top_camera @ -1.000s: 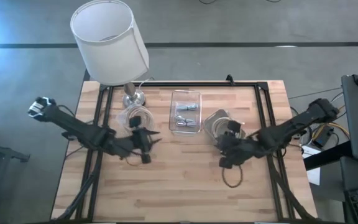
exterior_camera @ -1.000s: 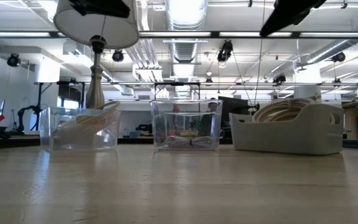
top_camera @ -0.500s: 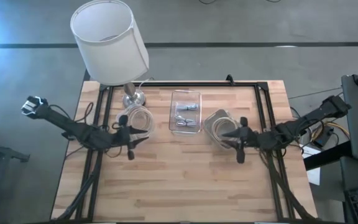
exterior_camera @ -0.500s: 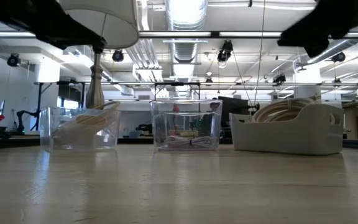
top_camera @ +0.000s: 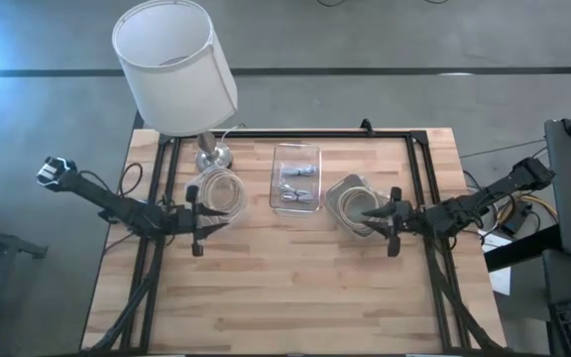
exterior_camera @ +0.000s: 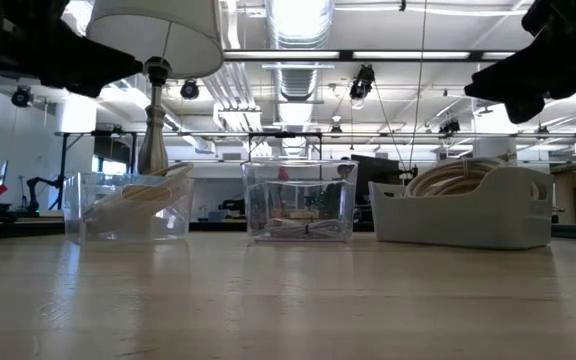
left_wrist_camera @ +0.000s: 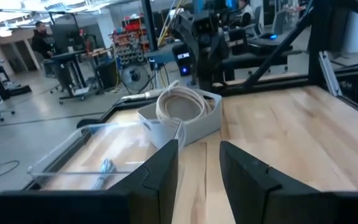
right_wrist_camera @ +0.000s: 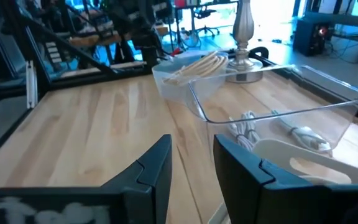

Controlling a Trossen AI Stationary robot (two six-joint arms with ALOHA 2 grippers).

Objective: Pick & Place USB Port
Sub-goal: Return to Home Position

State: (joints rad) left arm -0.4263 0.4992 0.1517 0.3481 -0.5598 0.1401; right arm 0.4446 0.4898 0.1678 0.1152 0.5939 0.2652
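Observation:
The USB cables (top_camera: 295, 184) lie in the clear middle bin (top_camera: 296, 154) (exterior_camera: 299, 200), on its floor. My left gripper (top_camera: 216, 215) (left_wrist_camera: 199, 146) hovers open beside the left clear bin (top_camera: 218, 186) of coiled cream cable and points toward the table's right. My right gripper (top_camera: 370, 215) (right_wrist_camera: 192, 146) hovers open at the white bin (top_camera: 351, 201) of coiled cable and points toward the table's left. Both hold nothing. The right wrist view shows the USB cables (right_wrist_camera: 294, 132) through the middle bin's wall.
A lamp (top_camera: 174, 64) with a white shade stands at the far left corner, its metal base (top_camera: 212, 155) behind the left bin. The three bins sit in a row across the far half. Bare wood fills the table's near half (top_camera: 285, 297). A person (left_wrist_camera: 42, 37) stands far off in the room.
Both arms drew back from the table's middle: the left gripper moved toward the left edge, the right gripper toward the right and far edges. Both levelled out from a turned pose. The bins and cables stayed put.

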